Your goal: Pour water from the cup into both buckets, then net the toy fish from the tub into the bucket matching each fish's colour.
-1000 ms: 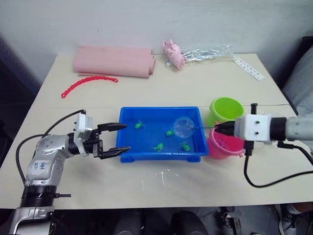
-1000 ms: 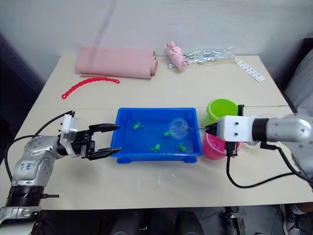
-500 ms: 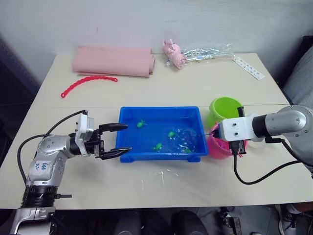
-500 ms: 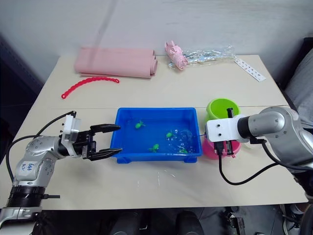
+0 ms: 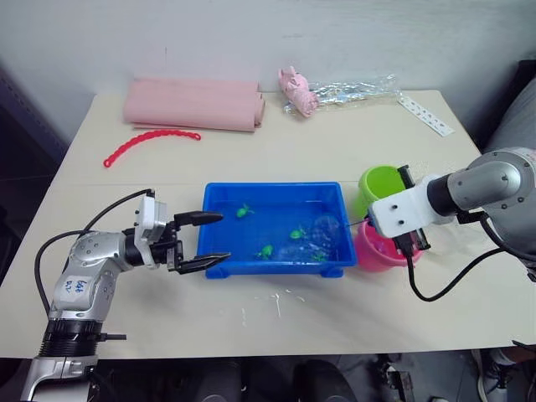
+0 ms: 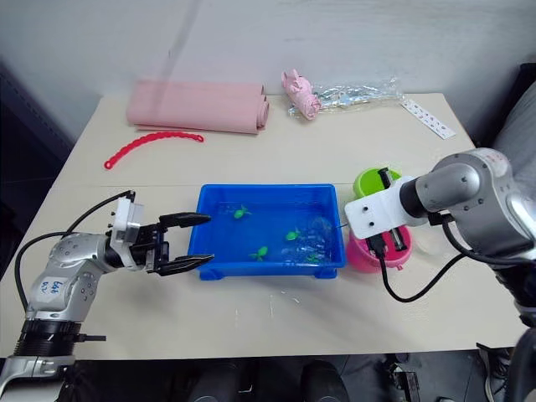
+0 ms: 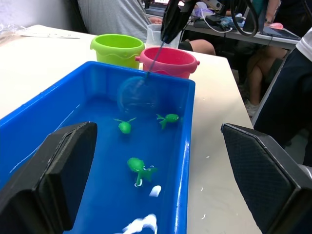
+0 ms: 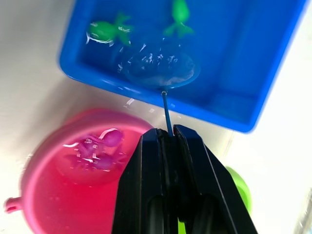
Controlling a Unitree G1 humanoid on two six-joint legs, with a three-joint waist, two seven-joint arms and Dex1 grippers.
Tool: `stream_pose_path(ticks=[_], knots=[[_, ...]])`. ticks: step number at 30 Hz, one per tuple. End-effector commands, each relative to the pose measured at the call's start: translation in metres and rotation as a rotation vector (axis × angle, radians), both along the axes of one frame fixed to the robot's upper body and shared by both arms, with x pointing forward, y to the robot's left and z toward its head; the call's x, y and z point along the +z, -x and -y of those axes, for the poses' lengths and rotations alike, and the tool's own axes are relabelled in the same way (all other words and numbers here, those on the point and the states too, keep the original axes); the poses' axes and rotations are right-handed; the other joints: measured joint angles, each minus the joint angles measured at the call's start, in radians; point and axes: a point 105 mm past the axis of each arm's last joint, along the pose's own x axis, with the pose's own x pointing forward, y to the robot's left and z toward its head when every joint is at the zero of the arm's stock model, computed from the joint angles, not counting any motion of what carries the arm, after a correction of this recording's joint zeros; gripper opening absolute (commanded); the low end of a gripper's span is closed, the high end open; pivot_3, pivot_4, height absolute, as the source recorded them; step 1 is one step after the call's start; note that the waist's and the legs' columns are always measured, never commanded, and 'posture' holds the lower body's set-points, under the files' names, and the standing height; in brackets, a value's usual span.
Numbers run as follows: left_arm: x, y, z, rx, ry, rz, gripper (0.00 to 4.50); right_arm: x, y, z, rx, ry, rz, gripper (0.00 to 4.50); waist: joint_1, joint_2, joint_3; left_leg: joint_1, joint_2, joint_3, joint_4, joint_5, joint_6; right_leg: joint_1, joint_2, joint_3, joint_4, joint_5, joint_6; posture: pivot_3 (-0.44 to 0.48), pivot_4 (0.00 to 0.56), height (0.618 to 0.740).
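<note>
The blue tub (image 5: 273, 187) holds water and several green toy fish (image 5: 296, 233). The net (image 5: 327, 235) is dipped into the water at the tub's right end, beside two of the fish (image 8: 103, 30). Its thin handle (image 8: 165, 108) runs back to my right gripper (image 8: 166, 132), which is shut on it above the pink bucket (image 5: 378, 251). Pink fish (image 8: 105, 141) lie in that bucket. The green bucket (image 5: 383, 184) stands just behind it. The clear cup (image 7: 156, 34) is to the right of the pink bucket. My left gripper (image 5: 224, 236) is open at the tub's left end.
A rolled pink towel (image 5: 194, 105) and a red chain (image 5: 151, 141) lie at the back left. A pink toy (image 5: 298, 90), a clear plastic bag (image 5: 353, 87) and a white strip (image 5: 425, 115) lie at the back right. People (image 7: 122, 14) sit beyond the table's right end.
The net has gone from above the water down into the tub's right end. My right wrist has tilted and drawn closer over the pink bucket. The left gripper has barely moved.
</note>
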Motion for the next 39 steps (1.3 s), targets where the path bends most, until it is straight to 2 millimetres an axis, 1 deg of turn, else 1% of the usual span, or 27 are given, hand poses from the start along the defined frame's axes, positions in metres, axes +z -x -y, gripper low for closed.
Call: stream_pose_path(ticks=[1,4,7,10,15,18,20,23,30,34,39], knots=[[0.006,0.005,0.004,-0.009,0.014,0.033,4.46,0.008,0.002,-0.004,0.03,0.067,-0.016,0.0,0.0,0.0,0.0,0.0,0.0,0.0,0.0,0.0,0.0,0.0,0.0,0.0,0.0,0.0,0.0,0.0,0.15,0.74],[0.006,0.006,0.004,-0.006,0.018,0.032,4.46,0.005,0.007,0.0,0.02,0.12,-0.061,0.0,0.001,0.0,0.0,0.0,0.0,0.0,0.0,0.0,0.0,0.0,0.0,0.0,0.0,0.0,0.0,0.0,0.15,0.74],[0.005,0.007,0.005,-0.005,0.022,0.029,4.46,0.002,0.014,-0.007,0.029,0.118,-0.118,0.0,0.001,0.0,0.0,0.0,0.0,0.0,0.0,0.0,0.0,0.0,0.0,0.0,0.0,0.0,0.0,0.0,0.15,0.74],[0.005,0.007,0.005,-0.002,0.026,0.03,4.46,0.001,0.017,-0.016,0.02,0.04,-0.157,0.0,0.0,0.0,0.0,0.0,0.0,0.0,0.0,0.0,0.0,0.0,0.0,0.0,0.0,0.0,0.0,0.0,0.15,0.74],[0.004,0.007,0.005,0.004,0.029,0.03,4.46,-0.002,0.013,-0.016,-0.063,-0.084,-0.21,0.0,0.002,0.0,0.0,0.0,0.0,0.0,0.0,0.0,0.0,0.0,0.0,0.0,0.0,0.0,0.0,0.0,0.15,0.74],[0.004,0.007,0.005,0.007,0.032,0.028,4.46,-0.003,0.012,-0.018,-0.113,-0.187,-0.256,0.0,0.001,0.0,0.0,0.0,0.0,0.0,0.0,0.0,0.0,0.0,0.0,0.0,0.0,0.0,0.0,0.0,0.15,0.74],[0.004,0.006,0.005,0.009,0.034,0.027,4.46,-0.008,0.012,-0.016,-0.147,-0.237,-0.288,0.0,0.001,0.0,0.0,0.0,0.0,0.0,0.0,0.0,0.0,0.0,0.0,0.0,0.0,0.0,0.0,0.0,0.15,0.74],[0.004,0.006,0.005,0.01,0.031,0.027,4.46,-0.015,0.01,-0.009,-0.166,-0.241,-0.293,0.0,0.002,0.0,0.0,0.0,0.0,0.0,0.0,0.0,0.0,0.0,0.0,0.0,0.0,0.0,0.0,0.0,0.15,0.74],[0.005,0.004,0.004,0.014,0.029,0.028,4.46,-0.026,0.004,-0.006,-0.254,-0.434,-0.375,0.0,0.001,0.0,0.0,0.0,0.0,0.0,0.0,0.0,0.0,0.0,0.0,0.0,0.0,0.0,0.0,0.0,0.15,0.74],[0.006,0.004,0.003,0.015,0.028,0.027,4.46,-0.023,-0.001,-0.011,-0.256,-0.593,-0.395,0.0,0.001,0.0,0.0,0.0,0.0,0.0,0.0,0.0,0.0,0.0,0.0,0.0,0.0,0.0,0.0,0.0,0.15,0.74],[0.006,0.003,0.002,0.016,0.026,0.027,4.46,-0.029,-0.002,-0.009,-0.234,-0.67,-0.414,0.0,0.002,0.0,0.0,0.0,0.0,0.0,0.0,0.0,0.0,0.0,0.0,0.0,0.0,0.0,0.0,0.0,0.15,0.74]])
